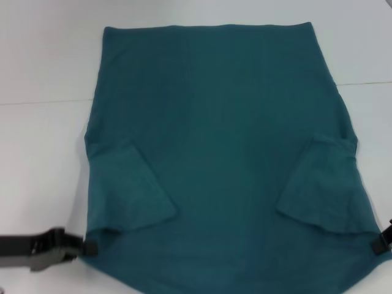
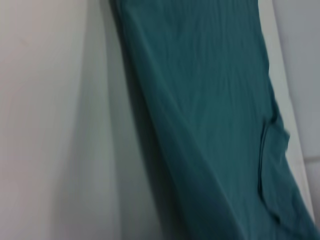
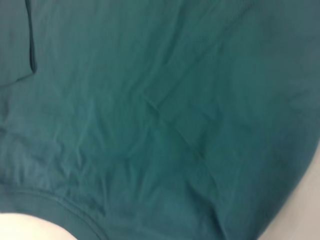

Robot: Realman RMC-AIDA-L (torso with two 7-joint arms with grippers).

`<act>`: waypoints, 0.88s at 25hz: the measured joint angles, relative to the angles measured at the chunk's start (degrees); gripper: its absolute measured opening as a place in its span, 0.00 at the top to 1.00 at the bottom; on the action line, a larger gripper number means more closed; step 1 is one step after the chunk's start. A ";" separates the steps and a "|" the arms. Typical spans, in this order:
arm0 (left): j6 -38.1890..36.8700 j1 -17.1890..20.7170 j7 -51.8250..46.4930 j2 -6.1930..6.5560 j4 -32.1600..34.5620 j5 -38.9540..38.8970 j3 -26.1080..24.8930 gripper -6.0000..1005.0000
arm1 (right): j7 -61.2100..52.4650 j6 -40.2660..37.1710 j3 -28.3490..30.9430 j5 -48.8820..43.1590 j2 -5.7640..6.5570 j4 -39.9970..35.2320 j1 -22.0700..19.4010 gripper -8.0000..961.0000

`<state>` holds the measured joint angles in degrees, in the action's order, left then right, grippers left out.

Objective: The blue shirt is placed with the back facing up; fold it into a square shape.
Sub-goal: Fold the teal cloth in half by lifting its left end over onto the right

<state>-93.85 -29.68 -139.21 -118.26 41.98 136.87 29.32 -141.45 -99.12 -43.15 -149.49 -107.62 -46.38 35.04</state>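
Observation:
The blue shirt (image 1: pixel 220 141) lies flat on the white table, plain back up, hem at the far side. Both short sleeves are folded inward onto the body, the left one (image 1: pixel 128 187) and the right one (image 1: pixel 324 190). My left gripper (image 1: pixel 89 247) is at the shirt's near left corner, with a dark fingertip on the fabric edge. My right gripper (image 1: pixel 380 245) is at the near right corner, mostly cut off by the frame. The left wrist view shows the shirt's edge (image 2: pixel 200 125) next to the table; the right wrist view is filled with wrinkled fabric (image 3: pixel 160 115) and the collar seam.
The white table (image 1: pixel 43 153) runs all around the shirt, with a faint seam line across it (image 1: pixel 43 101). Bare table also shows in the left wrist view (image 2: pixel 50 125).

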 joint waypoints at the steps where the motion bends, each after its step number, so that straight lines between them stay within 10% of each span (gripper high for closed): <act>1: -1.19 0.22 0.13 0.01 0.57 0.67 0.01 0.95 | 0.07 -0.84 0.00 -0.07 -0.10 -0.65 -0.29 0.95; 13: -11.62 5.95 2.77 -0.48 5.87 7.89 -0.35 0.95 | 4.03 -8.49 3.04 0.29 -0.67 -1.34 -4.53 0.94; 22: -12.17 -0.71 2.14 1.15 2.64 4.22 -1.40 0.95 | 6.09 -10.04 10.81 4.41 0.03 -1.19 -3.50 0.93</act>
<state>-106.02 -30.39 -137.08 -117.11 44.62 141.09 27.91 -135.36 -109.16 -32.33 -145.08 -107.60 -47.57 31.54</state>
